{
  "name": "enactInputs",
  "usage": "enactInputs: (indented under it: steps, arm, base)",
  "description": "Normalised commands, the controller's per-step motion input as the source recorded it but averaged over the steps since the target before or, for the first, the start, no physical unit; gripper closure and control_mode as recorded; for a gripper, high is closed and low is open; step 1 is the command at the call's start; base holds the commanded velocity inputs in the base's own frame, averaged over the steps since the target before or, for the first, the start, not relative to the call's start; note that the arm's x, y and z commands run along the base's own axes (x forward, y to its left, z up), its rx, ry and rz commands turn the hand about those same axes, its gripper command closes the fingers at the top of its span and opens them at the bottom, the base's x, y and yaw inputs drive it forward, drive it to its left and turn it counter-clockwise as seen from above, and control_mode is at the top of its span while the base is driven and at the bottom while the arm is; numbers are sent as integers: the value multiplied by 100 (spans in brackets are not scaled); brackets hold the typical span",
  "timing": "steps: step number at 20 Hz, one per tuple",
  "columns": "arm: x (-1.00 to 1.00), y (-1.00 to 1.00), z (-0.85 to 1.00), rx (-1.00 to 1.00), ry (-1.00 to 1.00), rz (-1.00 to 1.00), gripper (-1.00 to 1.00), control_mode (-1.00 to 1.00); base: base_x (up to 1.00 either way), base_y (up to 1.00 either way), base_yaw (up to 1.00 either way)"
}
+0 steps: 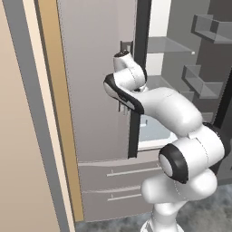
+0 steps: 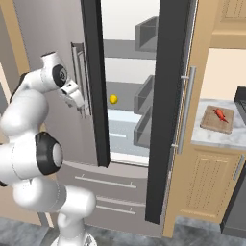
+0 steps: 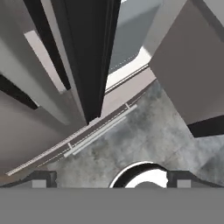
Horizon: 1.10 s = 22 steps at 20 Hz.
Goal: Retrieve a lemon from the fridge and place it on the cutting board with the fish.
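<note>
Glossy white rounded arm, black bands at joints, dark circular caps, possibly a grey wrist fitting.

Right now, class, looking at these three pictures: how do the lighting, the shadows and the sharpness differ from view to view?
Left base view: flat, even light, no cast shadows, soft edges on the fridge. Right base view: the brightest, with the lemon crisp against the lit interior and the fish clear on the cutting board. Hand view: tilted, steep perspective, dark door edges, mottled floor.
</note>
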Motion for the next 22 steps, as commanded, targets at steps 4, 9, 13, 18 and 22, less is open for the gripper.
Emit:
enactInputs:
  steps: [4, 9, 13, 18, 22]
  arm:
    - [20, 9, 6, 24, -51, 14, -100, -100]
    - [12, -3, 21, -3, -26, 21, -100, -100]
    - [28, -2, 34, -3, 14, 17, -100, -100]
    - [35, 0, 34, -12, 34, 7, -100, -100]
    - [11, 0, -1, -13, 3, 0, -100, -100]
  base:
    - [0, 0, 0]
    - [0, 0, 0]
    - [0, 0, 0]
    - [0, 0, 0]
    - [0, 0, 0]
